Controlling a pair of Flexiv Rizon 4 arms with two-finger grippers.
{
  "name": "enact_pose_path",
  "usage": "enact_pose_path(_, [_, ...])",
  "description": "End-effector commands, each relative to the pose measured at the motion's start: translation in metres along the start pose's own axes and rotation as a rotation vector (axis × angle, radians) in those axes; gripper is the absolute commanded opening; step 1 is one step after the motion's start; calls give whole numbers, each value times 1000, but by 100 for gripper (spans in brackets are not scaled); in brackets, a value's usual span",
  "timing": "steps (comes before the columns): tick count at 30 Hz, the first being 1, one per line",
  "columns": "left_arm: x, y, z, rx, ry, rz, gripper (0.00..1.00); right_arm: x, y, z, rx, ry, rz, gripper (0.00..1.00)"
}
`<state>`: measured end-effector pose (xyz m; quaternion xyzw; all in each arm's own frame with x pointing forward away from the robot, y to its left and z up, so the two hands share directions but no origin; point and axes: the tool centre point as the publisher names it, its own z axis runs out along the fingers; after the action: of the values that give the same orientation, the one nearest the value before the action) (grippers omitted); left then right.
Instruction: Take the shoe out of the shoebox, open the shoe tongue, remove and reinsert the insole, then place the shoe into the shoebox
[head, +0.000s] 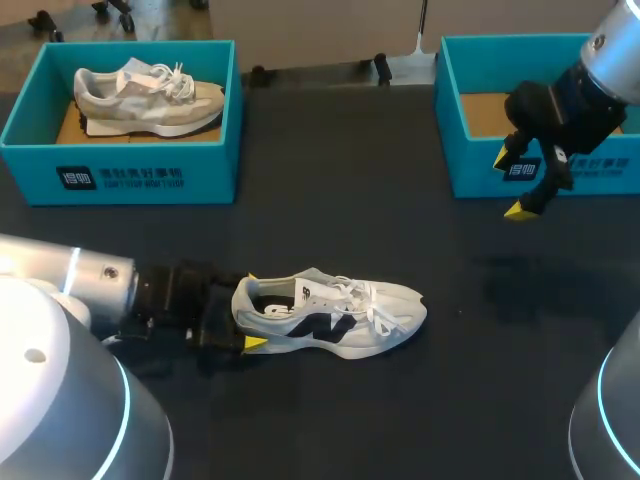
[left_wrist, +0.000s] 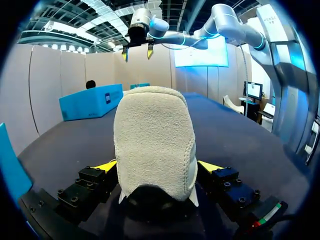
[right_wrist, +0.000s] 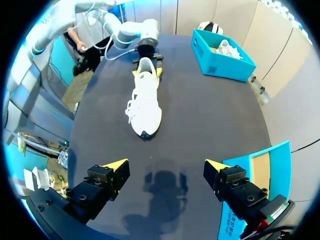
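A white and grey shoe (head: 335, 312) with a dark side logo stands on its sole on the black table, toe to the right. My left gripper (head: 250, 311) stands open at its heel. In the left wrist view the suede heel (left_wrist: 152, 140) fills the gap between the yellow fingertips (left_wrist: 106, 165); I cannot tell whether they touch it. My right gripper (head: 512, 183) hangs open and empty above the front wall of the empty teal shoebox (head: 480, 165). The right wrist view has the shoe (right_wrist: 145, 102) well ahead of the open right gripper (right_wrist: 166, 167).
A second teal shoebox (head: 150, 175) at the back left holds another pale shoe (head: 150, 98). Its counterpart in the right wrist view is the far box (right_wrist: 220, 62). Bare black table (head: 480, 380) lies in front of and right of the shoe.
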<state>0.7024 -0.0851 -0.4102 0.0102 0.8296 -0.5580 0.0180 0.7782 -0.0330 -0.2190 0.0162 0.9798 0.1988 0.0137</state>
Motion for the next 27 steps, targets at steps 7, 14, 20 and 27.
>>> enact_pose_path(7, [-1, 0, 4, 1, 2, -4, 0, 0, 0, 1, 2, 0, 0, 100])
enact_pose_path(14, [1, 0, 3, 3, 11, -12, 0, 0, 0, 1, 2, 0, 0, 100])
enact_pose_path(20, [1, 0, 3, 3, 11, -12, 0, 0, 0, 1, 2, 0, 0, 100])
enact_pose_path(27, [1, 0, 3, 3, 11, -12, 0, 0, 0, 1, 2, 0, 0, 100])
